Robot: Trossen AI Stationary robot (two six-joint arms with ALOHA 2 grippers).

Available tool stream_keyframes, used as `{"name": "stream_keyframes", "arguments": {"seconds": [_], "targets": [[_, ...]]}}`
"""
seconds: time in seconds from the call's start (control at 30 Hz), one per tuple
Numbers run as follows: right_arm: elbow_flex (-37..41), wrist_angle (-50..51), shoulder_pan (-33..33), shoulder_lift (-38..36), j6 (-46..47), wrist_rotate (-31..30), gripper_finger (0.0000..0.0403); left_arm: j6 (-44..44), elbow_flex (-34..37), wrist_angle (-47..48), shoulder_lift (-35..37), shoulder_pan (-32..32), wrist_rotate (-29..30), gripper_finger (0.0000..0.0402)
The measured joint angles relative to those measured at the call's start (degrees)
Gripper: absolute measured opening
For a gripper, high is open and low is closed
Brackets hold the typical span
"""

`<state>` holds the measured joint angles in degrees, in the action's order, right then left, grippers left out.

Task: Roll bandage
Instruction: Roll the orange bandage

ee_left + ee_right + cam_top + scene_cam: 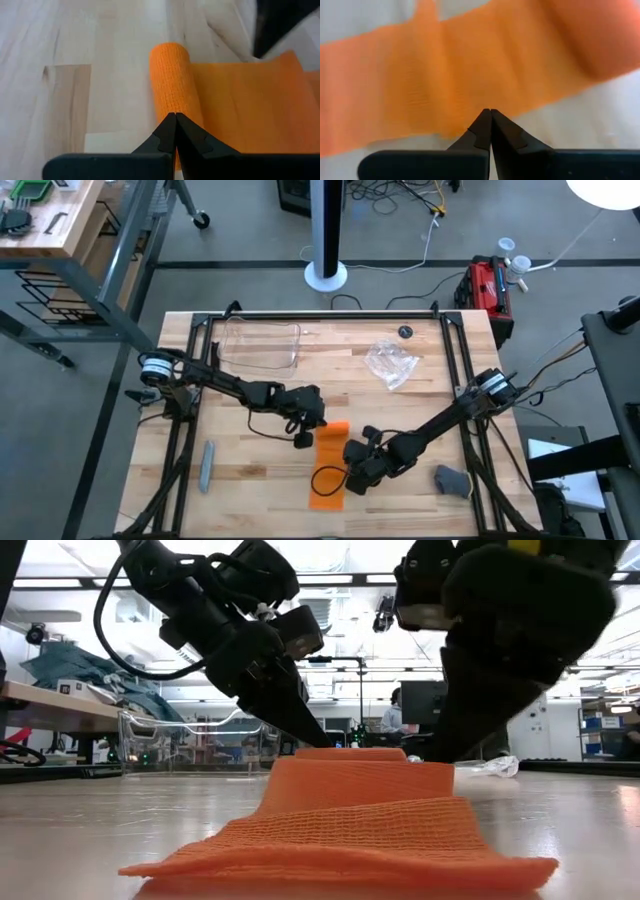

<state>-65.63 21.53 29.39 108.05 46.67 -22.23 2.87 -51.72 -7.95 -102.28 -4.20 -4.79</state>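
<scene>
The orange bandage [328, 470] lies as a strip running from mid-table toward the near edge. Its far end is rolled into a short roll [170, 75], which rests on the wood, and the near end [340, 855] lies flat in folds. My left gripper [306, 436] is shut, with its tips at the roll's left end. My right gripper [354, 454] is shut at the strip's right edge, just on the near side of the roll. My left gripper touches the roll near its left end [172, 107] with the tips of its shut fingers [312, 736]. They come slanting down from the table's left and far side. The roll lies on the table, still joined to the flat strip. My right gripper's shut tips [490, 114] stand over the flat strip's right edge [470, 107], coming from the table's right. Whether they press on the cloth I cannot tell.
A clear plastic tray [262, 345] stands at the far left, and crinkled clear wrap [390, 363] and a small black disc [405, 332] lie at the far right. A grey bar [206, 466] lies near left, a grey lump [452, 480] near right. A black loop [325, 478] of my right arm's cable hangs above the strip.
</scene>
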Motion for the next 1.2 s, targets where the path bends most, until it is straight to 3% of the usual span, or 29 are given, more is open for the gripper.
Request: {"name": "stream_keyframes", "arguments": {"seconds": [0.13,0.47,0.83,1.2], "targets": [[-1.6,4.2,-0.3,-0.1,0.1,-3.3,0.0,0.0,0.0,0.3,0.0,-0.4,-0.5,0.0],[2.0,2.6,-0.7,-2.3,-0.2,-7.4,0.0,-0.9,0.0,0.5,0.1,-1.6,-0.7,0.0],[14.6,-8.1,-4.4,-12.4,2.2,-7.1,0.0,-0.9,-0.1,0.3,0.1,-2.2,-0.8,0.0],[19.1,-19.7,-9.2,-11.5,-0.8,-4.8,0.0,-0.9,-0.1,0.0,0.1,-2.6,-0.9,0.0]]}}
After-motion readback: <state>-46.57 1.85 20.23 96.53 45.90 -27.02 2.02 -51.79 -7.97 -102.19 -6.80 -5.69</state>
